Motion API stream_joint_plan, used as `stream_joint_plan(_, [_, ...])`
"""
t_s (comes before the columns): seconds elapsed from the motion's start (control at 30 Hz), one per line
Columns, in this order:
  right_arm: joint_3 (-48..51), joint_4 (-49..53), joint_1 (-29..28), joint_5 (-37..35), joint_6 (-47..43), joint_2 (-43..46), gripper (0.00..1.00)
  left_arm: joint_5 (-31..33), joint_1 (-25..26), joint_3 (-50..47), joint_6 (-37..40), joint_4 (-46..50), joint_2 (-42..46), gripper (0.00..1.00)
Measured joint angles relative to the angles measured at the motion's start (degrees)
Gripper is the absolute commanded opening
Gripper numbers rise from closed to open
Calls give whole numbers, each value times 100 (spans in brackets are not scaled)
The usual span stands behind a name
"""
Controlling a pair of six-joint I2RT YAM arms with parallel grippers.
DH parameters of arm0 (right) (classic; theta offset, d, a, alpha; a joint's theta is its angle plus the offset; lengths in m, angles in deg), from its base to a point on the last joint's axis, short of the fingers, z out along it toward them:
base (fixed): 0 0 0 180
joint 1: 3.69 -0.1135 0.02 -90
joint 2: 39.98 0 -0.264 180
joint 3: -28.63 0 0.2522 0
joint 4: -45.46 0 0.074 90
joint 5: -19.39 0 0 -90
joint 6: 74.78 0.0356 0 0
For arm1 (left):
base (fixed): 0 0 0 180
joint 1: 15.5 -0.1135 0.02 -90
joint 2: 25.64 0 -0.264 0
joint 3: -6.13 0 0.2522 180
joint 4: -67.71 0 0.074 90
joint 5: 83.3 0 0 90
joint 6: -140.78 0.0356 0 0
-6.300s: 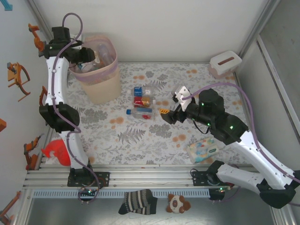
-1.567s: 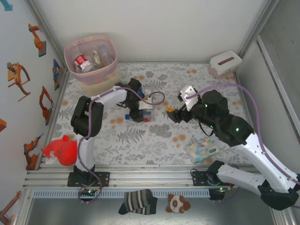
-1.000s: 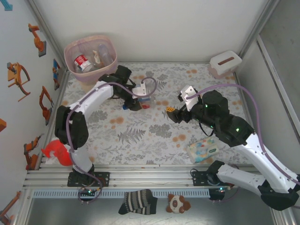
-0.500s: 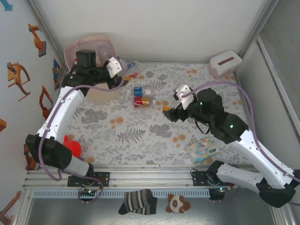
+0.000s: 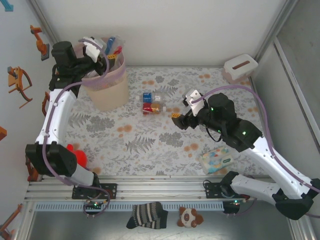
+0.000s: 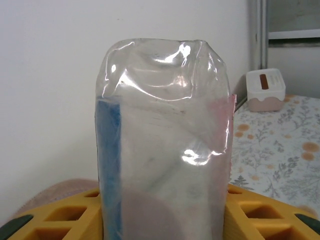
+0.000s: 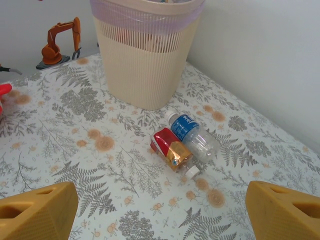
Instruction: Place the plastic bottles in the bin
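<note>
top external: i'm holding a clear bottle point(image 6: 165, 150) clamped in my left hand point(image 5: 103, 49) over the bin point(image 5: 106, 94), needing release next; my right hand point(image 5: 176, 119) is hovering open near two bottles point(image 5: 152, 103) on the tabletop point(image 5: 150, 147).

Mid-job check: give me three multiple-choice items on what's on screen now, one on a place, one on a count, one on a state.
1. Where is the clear bottle that the left gripper holds?
A) above the bin
B) lying on the table
C) between the other arm's jaws

2. How many bottles lie on the table?
A) one
B) two
C) four

3. The right gripper is:
A) shut on a bottle
B) shut and empty
C) open and empty

Answers:
1 A, the top view shows it over the bin's mouth.
2 B, a blue-labelled bottle and a red-labelled bottle lie side by side.
3 C, its jaws stand wide apart, nothing between them.
</note>
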Motion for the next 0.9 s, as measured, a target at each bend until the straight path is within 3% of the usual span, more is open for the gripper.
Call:
stream_joint_plan(0.4, [0,0,0,20,15,0,86,116,-205,487,-411,85,-1163,47])
stream_joint_plan(0.9, [-2,0,0,24,15,-63,86,-61,-363,-72,-98,494,-896,53])
